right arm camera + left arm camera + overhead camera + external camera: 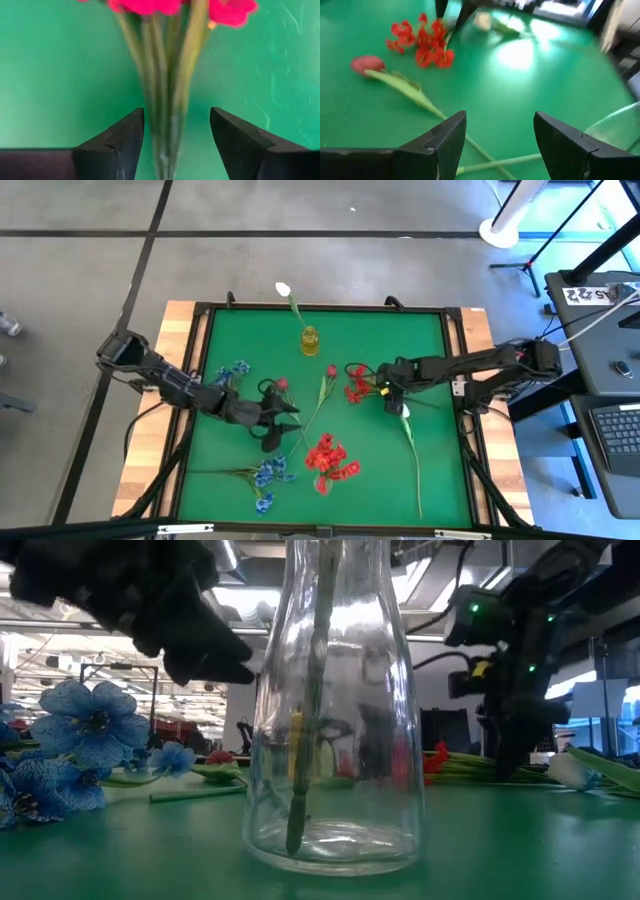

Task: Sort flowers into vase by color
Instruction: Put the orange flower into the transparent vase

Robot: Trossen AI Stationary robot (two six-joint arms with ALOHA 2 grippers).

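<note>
The right gripper [175,142], fingers spread and holding nothing, straddles the bundled stems of a red flower cluster [357,383] lying on the green table [440,340]; the left gripper [500,145], likewise open and empty, hovers near a single red bud [367,64]. One white flower already stands in the yellow glass vase [335,710]. The stems look light, thin and springy, best pinched mid-stem, clear of the soft blooms.

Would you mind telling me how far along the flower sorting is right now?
Done: one white-budded flower stands in the yellow glass vase, and a red cluster in the clear one. In hand: the open right gripper straddles the stems of a red flower cluster, not yet closed; the open left gripper hovers near a single red bud. Left: the blue clusters and a white bud lie on the green mat.
</note>
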